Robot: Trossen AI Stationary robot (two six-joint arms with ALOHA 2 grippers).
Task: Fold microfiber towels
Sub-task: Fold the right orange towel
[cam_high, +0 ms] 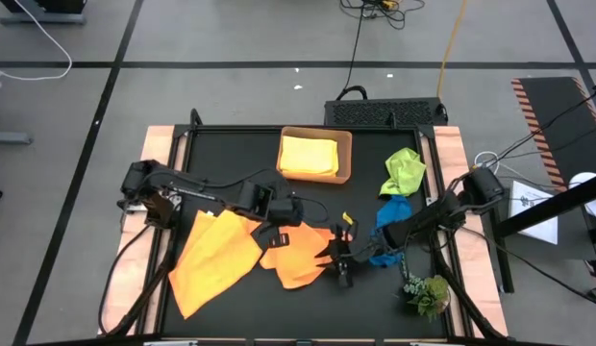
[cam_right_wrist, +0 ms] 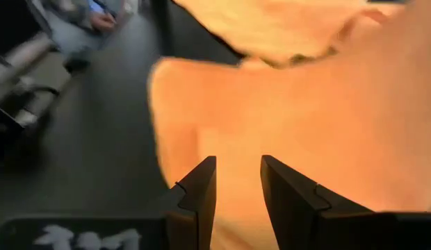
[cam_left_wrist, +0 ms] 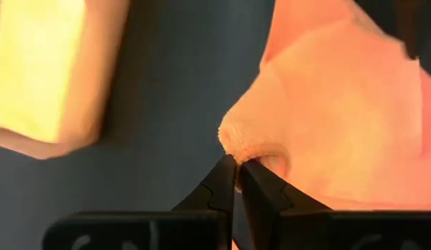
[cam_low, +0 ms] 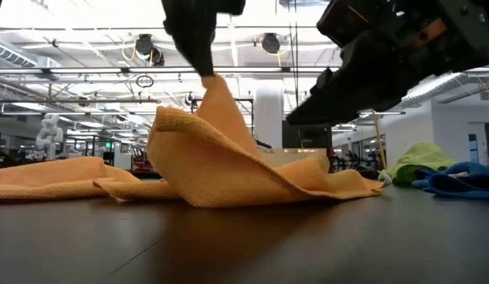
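Orange towel [cam_high: 296, 255] is pinched at one raised edge by the left gripper [cam_left_wrist: 236, 170], fingers nearly closed on it. Right gripper [cam_right_wrist: 238, 182] is held over the same towel on the bench [cam_high: 231, 163], fingers parted and empty.

Honestly can't read any text, labels, brand names or numbers anywhere here, just blurry white marks that aren't legible.

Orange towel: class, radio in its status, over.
Left gripper shut on orange towel, corner lifted. Right gripper open over it. Second orange towel alongside.
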